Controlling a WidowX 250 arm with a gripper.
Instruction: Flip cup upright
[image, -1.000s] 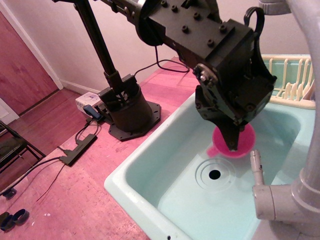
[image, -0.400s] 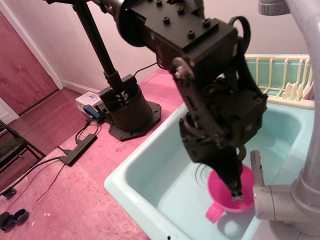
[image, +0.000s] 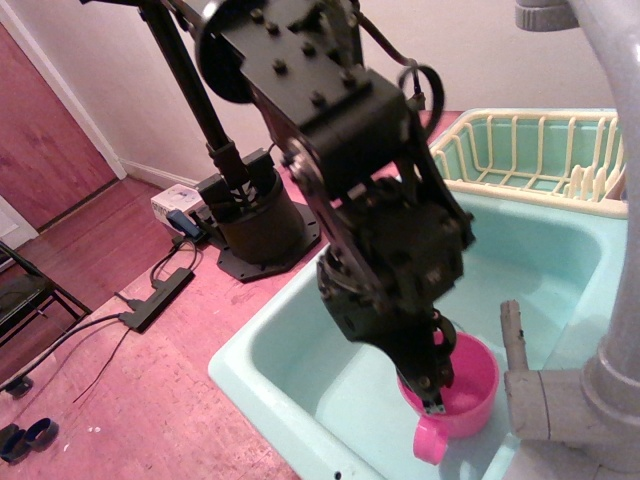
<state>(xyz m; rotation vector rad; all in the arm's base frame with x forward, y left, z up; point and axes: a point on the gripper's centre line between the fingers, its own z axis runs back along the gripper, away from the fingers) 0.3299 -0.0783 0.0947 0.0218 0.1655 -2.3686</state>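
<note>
One pink cup (image: 462, 388) upright in sink (image: 270, 350), one gripper (image: 432, 385) gripping rim

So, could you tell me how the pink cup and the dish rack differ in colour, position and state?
The cup is bright pink; the dish rack is pale yellow. The cup sits down inside the sink, near its front; the dish rack stands beyond the sink's far edge. The gripper reaches into the cup's open mouth at its rim, while nothing touches the dish rack. Both look like smooth plastic and open upward.
</note>
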